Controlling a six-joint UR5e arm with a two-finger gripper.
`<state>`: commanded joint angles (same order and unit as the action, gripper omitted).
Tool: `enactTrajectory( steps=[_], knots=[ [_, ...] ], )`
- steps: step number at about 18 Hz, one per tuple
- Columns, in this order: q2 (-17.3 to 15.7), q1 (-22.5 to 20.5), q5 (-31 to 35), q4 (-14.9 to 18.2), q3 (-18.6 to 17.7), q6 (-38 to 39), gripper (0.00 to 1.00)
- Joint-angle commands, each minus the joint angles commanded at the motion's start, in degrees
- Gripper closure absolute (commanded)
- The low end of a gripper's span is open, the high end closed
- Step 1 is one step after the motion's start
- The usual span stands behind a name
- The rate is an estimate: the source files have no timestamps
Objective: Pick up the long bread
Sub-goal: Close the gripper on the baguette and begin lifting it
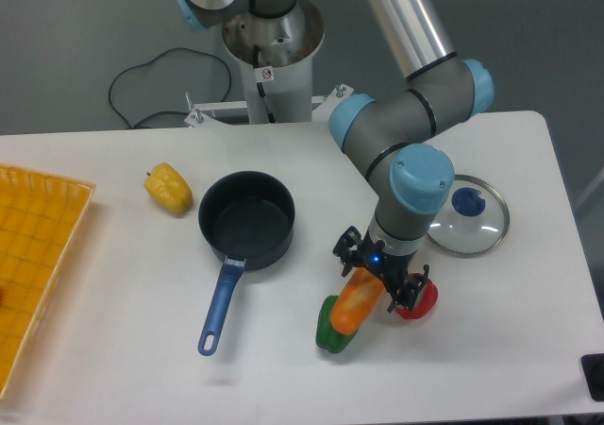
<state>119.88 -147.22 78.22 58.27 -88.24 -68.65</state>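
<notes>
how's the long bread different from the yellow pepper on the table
The long bread is elongated and orange-golden; the yellow pepper is short, lumpy and yellow. The bread lies under the gripper, jaws astride its upper end, while the pepper sits alone left of the dark pan. The bread's lower end overlaps a green pepper; the yellow pepper touches nothing. Both look like glossy toy food.

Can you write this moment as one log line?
phase: descending | claw: straddling upper end of glossy orange toy baguette | baguette: lower end over green toy vegetable
</notes>
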Motion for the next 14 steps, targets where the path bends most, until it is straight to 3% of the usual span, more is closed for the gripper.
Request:
enactTrajectory(
  steps=[14],
  knots=[
    [0.7,0.71,0.18,-0.62,0.09,0.97,0.09]
  ],
)
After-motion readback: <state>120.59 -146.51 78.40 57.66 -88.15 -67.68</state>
